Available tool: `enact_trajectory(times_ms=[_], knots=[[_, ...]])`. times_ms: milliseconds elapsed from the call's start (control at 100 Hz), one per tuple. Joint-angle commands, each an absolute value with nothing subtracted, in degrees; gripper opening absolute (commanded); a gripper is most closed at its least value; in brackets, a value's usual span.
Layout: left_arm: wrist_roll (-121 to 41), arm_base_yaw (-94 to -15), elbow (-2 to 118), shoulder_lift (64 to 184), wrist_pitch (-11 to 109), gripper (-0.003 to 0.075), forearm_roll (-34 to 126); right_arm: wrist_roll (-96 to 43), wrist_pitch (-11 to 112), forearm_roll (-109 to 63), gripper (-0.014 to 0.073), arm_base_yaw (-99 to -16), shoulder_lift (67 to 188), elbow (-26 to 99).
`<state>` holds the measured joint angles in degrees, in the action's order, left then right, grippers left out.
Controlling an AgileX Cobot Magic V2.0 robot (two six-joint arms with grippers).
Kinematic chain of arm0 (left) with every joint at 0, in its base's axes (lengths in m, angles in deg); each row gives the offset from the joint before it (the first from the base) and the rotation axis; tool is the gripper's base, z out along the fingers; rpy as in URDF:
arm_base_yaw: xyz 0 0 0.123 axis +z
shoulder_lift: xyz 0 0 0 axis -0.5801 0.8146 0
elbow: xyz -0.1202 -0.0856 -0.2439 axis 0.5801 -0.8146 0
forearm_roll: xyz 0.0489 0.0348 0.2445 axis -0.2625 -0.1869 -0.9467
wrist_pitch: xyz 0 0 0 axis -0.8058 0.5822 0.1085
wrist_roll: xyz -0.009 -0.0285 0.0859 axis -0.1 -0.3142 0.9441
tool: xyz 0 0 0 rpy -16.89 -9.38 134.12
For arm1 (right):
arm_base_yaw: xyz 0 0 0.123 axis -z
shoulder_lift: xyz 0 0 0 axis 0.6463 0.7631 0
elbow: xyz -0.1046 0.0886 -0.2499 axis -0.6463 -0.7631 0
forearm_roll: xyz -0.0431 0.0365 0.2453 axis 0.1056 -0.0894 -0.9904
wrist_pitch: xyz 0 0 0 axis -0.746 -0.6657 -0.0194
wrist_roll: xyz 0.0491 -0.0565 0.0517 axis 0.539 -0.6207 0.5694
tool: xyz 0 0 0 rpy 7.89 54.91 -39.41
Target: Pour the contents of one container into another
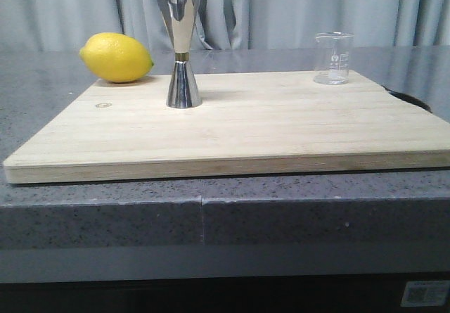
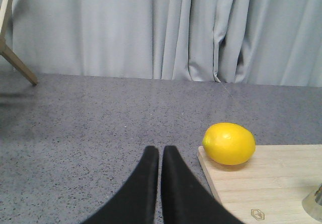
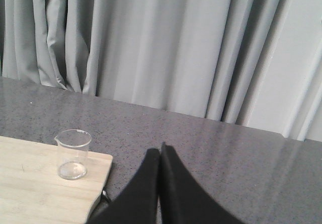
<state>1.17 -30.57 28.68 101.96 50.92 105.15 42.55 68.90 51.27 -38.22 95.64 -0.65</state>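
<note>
Grey curtain behind, speckled grey worktop, wooden board cut off at right. On it: steel jigger upright left of centre, lemon at far left corner, glass beaker far right, contents unclear. Left hand and right hand pressed together, holding nothing, over bare worktop.
</note>
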Motion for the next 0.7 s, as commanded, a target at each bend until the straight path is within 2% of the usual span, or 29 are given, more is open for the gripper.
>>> enact_trajectory(times_ms=[0, 210, 310, 540, 690], knots=[[1.0, -30.3, 30.3, 101.3, 50.9, -0.0019, 106.7, 42.6, 71.3, 50.8, -0.0046, -38.1, 95.5, 0.8], [-2.6, -32.0, 29.5, 95.7, 49.8, -0.0019, 97.1, 42.6, 71.3, 50.8, -0.0046, -38.1, 95.5, 0.8], [-17.2, -32.0, 27.6, 92.3, 46.2, -0.0019, 88.3, 42.6, 71.3, 50.8, -0.0046, -38.1, 95.5, 0.8], [-55.4, -32.0, 22.0, 84.4, 45.3, -0.0019, 54.0, 42.6, 71.3, 50.8, -0.0046, -38.1, 95.5, 0.8], [-71.9, -32.0, 18.1, 80.6, 44.8, -0.0019, 37.9, 42.6, 71.3, 50.8, -0.0046, -38.1, 95.5, 0.8]])
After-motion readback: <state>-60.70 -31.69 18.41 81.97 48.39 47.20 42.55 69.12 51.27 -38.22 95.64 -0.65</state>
